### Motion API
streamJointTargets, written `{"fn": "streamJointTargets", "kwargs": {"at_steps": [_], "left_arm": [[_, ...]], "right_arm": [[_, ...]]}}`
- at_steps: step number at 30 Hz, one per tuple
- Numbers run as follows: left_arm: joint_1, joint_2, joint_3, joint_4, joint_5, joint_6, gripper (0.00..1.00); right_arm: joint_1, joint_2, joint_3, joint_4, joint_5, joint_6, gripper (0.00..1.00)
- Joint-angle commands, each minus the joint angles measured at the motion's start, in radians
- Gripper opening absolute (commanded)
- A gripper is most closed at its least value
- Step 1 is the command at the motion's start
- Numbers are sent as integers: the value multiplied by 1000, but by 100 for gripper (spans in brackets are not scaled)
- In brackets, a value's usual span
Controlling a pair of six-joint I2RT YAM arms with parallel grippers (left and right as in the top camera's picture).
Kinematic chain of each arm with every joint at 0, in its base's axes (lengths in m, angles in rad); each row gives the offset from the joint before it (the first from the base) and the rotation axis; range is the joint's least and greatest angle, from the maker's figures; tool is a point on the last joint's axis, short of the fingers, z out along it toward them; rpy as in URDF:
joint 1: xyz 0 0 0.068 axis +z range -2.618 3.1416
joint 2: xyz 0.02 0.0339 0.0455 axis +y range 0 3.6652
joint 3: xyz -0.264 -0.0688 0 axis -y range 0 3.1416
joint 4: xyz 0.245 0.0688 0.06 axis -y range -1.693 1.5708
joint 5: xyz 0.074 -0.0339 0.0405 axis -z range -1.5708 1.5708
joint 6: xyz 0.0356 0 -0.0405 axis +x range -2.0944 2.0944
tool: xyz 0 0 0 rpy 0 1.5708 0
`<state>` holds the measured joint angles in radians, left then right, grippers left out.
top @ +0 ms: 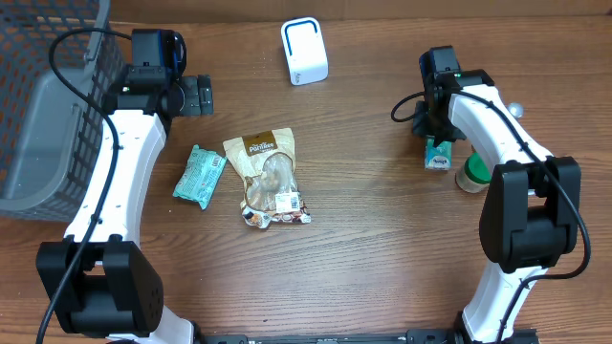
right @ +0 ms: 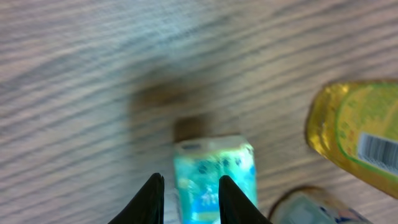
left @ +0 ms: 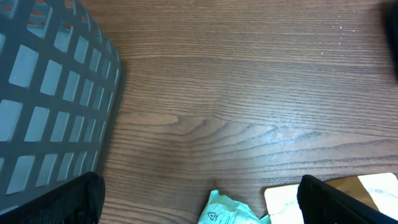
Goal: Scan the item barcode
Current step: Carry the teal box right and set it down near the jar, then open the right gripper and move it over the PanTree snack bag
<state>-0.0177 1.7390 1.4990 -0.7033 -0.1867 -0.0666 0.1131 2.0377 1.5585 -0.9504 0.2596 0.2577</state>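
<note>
Two crinkled pouches, a teal packet [top: 199, 175] and a tan snack bag [top: 268, 179], are seen lying flat mid-bench [top: 382, 248], with bare woodgrain left open around them. A grey lattice basket [top: 43, 115] is set at the left edge and a rounded white scanner [top: 304, 53] at the far edge. The left fingers [top: 199, 94] are spread wide, with nothing between them. The right fingers [right: 191, 186] are narrowly parted over a small teal carton [right: 214, 171] at the right, beside a yellow bottle [right: 354, 137]. The carton is not pinched. The bottle's barcode is shown only by the right wrist view.
</note>
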Motion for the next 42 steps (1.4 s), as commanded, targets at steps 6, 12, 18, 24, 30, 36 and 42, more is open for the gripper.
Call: {"fn": "streamJointTargets", "kwargs": {"at_steps": [6,12,18,24,30,36,42], "left_arm": [[-2,-18,20,3,-3,22,100],[-2,-18,20,3,-3,22,100],[-2,-18,20,3,-3,22,100],[-2,-18,20,3,-3,22,100],[-2,-18,20,3,-3,22,99],[-2,-18,20,3,-3,22,100],[-2,-18,20,3,-3,22,100]], "right_arm": [[29,9,-4,30,-380,5,24],[81,9,-4,33,-572,5,31],[181,9,-4,63,-666,5,56],[311,9,-4,113,-665,5,88],[432,9,-4,175,-649,5,100],[528,9,-4,247,-635,5,100],[582,26,-4,369,-635,5,100]]}}
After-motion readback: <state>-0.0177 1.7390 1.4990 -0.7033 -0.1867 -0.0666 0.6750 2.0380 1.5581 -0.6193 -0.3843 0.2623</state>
